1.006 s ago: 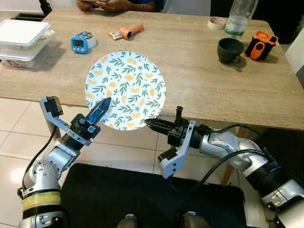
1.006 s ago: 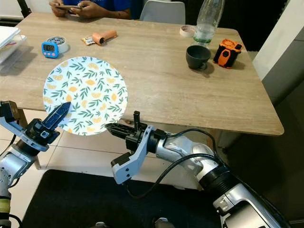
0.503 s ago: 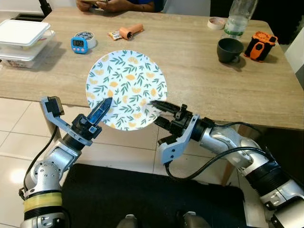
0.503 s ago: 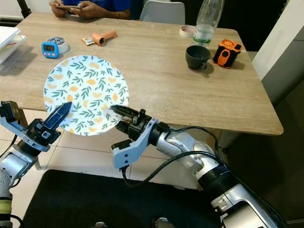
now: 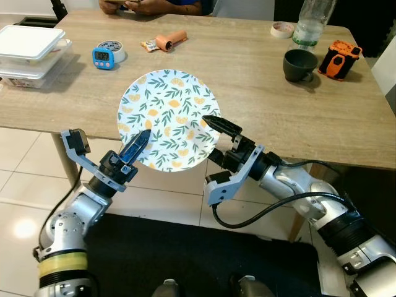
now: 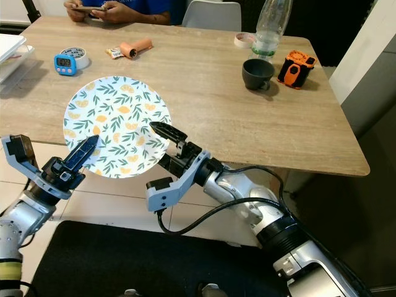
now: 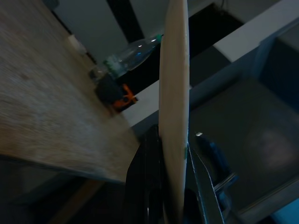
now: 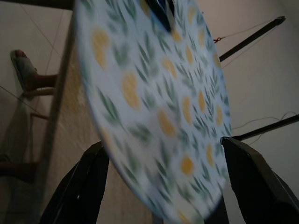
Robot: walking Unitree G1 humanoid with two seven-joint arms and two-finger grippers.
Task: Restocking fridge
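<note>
We have two jointed silver metal arms, a yellow band ringing the left one, black cables looping off the right, and long black two-fingered grippers, left point(image 5: 137, 143) and right point(image 5: 221, 127), on grey brackets.

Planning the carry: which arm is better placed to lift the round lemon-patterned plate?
Left. The left gripper is clamped on the round lemon-patterned plate's near rim; the right gripper is open, fingers astride the rim, not gripping.

Home dining area: wooden table point(image 5: 260, 93), mug point(image 5: 299, 64), tiled floor point(image 5: 25, 179).
</note>
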